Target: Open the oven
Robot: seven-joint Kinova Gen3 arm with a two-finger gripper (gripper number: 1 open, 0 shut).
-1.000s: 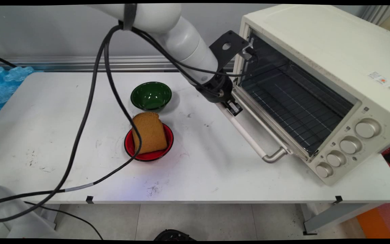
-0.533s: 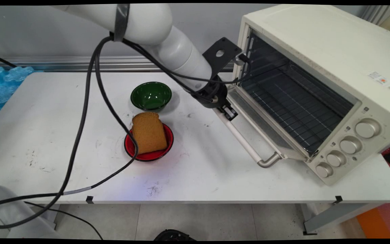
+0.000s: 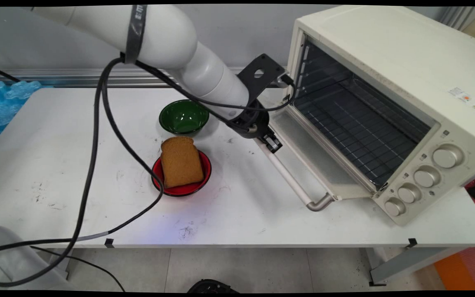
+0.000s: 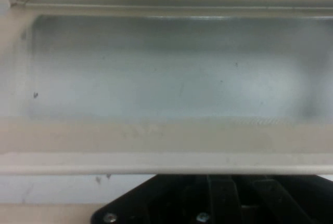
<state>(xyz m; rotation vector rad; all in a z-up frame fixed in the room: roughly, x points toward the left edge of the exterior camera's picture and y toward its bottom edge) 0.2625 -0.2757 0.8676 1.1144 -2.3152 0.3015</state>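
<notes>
A cream toaster oven point(image 3: 386, 53) stands at the table's right, its door point(image 3: 316, 161) swung partway down. My gripper point(image 3: 273, 143) is shut on the far end of the door's metal handle point(image 3: 293, 181). In the hand view the door's inner glass point(image 4: 166, 68) fills the picture, and the gripper point(image 4: 223, 193) shows only as black linkage at the bottom edge. The wire rack point(image 3: 357, 128) inside the oven is bare. Left of the gripper, a brown bread slice point(image 3: 181, 161) lies in a red bowl point(image 3: 188, 189), with a green bowl point(image 3: 184, 116) behind it.
Black cables point(image 3: 97, 136) hang from the arm and loop over the white table point(image 3: 56, 165) near the red bowl. Blue packing material point(image 3: 2, 103) lies off the table's far left edge. The oven's knobs point(image 3: 427, 175) face the near right.
The gripper has moved left and down with the handle, and the oven door has swung further open. Bowls and bread have stayed put.
</notes>
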